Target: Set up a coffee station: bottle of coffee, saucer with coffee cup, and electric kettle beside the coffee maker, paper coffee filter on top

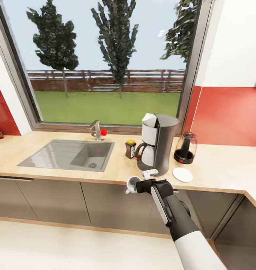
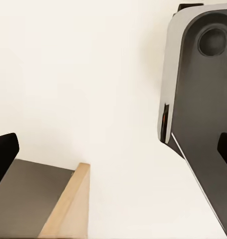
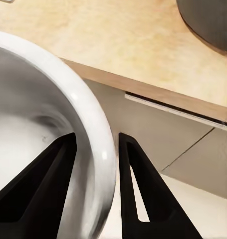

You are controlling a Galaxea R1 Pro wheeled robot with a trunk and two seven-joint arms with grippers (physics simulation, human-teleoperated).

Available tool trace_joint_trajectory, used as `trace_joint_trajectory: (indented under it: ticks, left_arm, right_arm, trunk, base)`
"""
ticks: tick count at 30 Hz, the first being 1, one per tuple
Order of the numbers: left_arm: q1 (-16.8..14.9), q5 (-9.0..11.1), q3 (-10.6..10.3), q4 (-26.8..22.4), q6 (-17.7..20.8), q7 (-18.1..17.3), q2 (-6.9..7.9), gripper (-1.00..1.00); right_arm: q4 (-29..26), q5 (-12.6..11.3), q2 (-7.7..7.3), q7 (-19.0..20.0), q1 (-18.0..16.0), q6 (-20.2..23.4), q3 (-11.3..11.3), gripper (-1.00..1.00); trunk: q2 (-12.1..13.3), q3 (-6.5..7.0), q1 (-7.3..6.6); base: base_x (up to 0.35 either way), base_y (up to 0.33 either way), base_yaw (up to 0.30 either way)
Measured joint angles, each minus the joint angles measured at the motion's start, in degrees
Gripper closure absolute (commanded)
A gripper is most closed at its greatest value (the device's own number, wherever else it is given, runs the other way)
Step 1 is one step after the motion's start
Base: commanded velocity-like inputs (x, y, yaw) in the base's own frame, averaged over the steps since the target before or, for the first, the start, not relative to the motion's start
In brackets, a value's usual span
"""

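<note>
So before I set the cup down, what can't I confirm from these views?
- Paper filter: not discernible on the coffee maker, head view; top too small.
- Coffee cup handle: cut off by the right wrist view's edge.
- Left end effector: finger tips at the left wrist view's edges, spread apart.
- Electric kettle liquid: dark glass, head view, unreadable.
- Saucer: visible, unobstructed.

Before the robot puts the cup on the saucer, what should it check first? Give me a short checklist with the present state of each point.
1. Right gripper shut on the coffee cup wall, one finger inside, one outside: ok.
2. Cup upright: not ok, its mouth faces sideways.
3. Saucer bare and flat on the kitchen countertop: ok.
4. Cup above the counter: not ok, it hangs before the front edge.
5. Path to the saucer: cannot tell; the coffee maker stands close beside it.
6. Left gripper state: cannot tell.
</note>
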Motion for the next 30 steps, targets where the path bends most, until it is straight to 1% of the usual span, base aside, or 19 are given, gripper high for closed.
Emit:
trace_joint_trajectory:
  ticks: [4, 13, 16, 21, 30]
  left_arm:
    - [-0.02, 0.00, 0.00, 0.01, 0.00, 0.02, 0.02, -1.00]
    - [-0.04, 0.06, 0.00, 0.03, 0.00, 0.00, 0.02, -1.00]
    - [-0.05, 0.07, 0.00, 0.03, 0.00, 0.04, 0.01, -1.00]
    - [-0.01, 0.08, 0.00, 0.03, 0.00, 0.01, 0.03, -1.00]
    - [0.03, 0.08, 0.02, 0.13, 0.03, 0.01, 0.02, -1.00]
  right_arm:
    - [0.00, 0.00, 0.00, 0.00, 0.00, 0.01, 0.00, 1.00]
    - [-0.03, 0.00, -0.01, 0.00, 0.01, 0.02, -0.01, 1.00]
    - [-0.05, 0.00, -0.03, 0.02, 0.02, 0.02, -0.06, 1.00]
    - [-0.07, 0.00, -0.02, 0.01, 0.01, 0.01, -0.16, 1.00]
    - [-0.04, 0.01, -0.02, 0.01, 0.01, 0.01, -0.37, 1.00]
  trunk:
    - [0.00, 0.00, 0.00]
    - [0.00, 0.00, -0.01]
    - [0.01, 0.00, -0.02]
    - [0.00, 0.00, -0.02]
    - [0.00, 0.00, -0.02]
  base:
    - [-0.114, -0.243, -0.037]
    - [-0.096, -0.232, -0.262]
    - [-0.003, -0.186, -0.279]
    - [0.075, -0.040, -0.279]
    - [0.003, -0.001, -0.279]
